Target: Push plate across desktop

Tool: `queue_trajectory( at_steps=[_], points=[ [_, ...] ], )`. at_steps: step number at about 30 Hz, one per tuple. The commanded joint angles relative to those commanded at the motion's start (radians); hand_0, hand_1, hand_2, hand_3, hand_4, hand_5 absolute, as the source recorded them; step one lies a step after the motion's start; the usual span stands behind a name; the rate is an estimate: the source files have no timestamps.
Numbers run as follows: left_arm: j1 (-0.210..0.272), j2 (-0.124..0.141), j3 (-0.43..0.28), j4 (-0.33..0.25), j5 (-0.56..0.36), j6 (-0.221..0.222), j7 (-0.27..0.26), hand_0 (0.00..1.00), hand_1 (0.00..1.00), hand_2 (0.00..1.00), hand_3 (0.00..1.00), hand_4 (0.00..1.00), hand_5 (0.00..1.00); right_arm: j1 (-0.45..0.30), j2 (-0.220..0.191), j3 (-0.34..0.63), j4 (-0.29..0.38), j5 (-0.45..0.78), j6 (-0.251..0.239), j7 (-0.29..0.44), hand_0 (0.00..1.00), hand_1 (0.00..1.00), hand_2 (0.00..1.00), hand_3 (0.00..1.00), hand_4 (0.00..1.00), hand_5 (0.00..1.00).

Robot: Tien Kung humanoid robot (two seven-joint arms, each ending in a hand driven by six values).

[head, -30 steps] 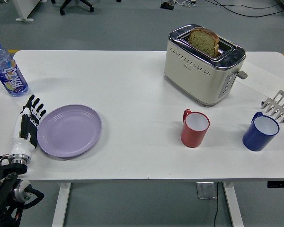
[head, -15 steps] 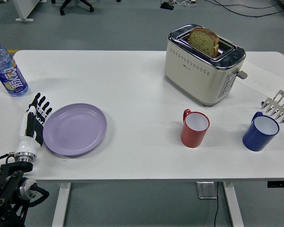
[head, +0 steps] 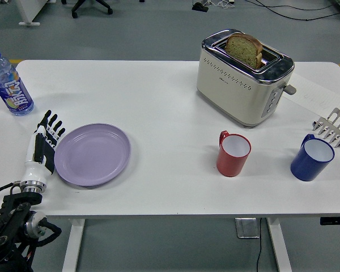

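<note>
Contact comes first in the head view, the only view we have: our left hand (head: 43, 146), black-fingered with a white back, is turned on its side on the white table (head: 158, 102) with its fingers straight and spread, grasping nothing, its palm pressed against the left rim of the round lilac plate (head: 92, 154). We take that plate as our landmark. It sits flat in the near left part of the table, a little way in from the near edge. To its far left, at the table's corner, stands a clear plastic bottle with a blue cap (head: 9, 83). Well to its right is a red mug with a white inside (head: 233, 153), and farther right a dark blue mug (head: 311, 158). Beyond the red mug, well apart from the plate, sits a cream and chrome toaster (head: 243, 76) with a slice of brown bread (head: 243, 49) standing in its slot. At the far right edge lies a small metal rack (head: 332, 126). Our right hand is not in view.

We judge we are mid-push, the hand acting as an upright paddle. The next move calls for a steady sideways sweep to the right, keeping the palm low against the rim so the plate slides without tipping, and stopping short of the red mug.
</note>
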Motion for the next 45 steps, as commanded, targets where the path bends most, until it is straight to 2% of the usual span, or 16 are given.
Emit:
queue_trajectory(
  at_steps=[15, 45],
  points=[
    [-0.002, 0.000, 0.029, 0.000, -0.009, 0.005, -0.007, 0.887, 0.929, 0.987, 0.998, 0.512, 0.998, -0.003, -0.001, -0.008, 0.000, 0.002, 0.001, 0.002, 0.612, 0.554, 0.656, 0.640, 0.164, 0.382],
    [-0.057, 0.000, 0.076, 0.037, 0.008, 0.003, -0.006, 0.882, 0.926, 0.980, 0.998, 0.506, 0.998, 0.008, -0.002, -0.018, 0.000, 0.000, 0.004, 0.001, 0.613, 0.554, 0.656, 0.640, 0.164, 0.381]
  ],
)
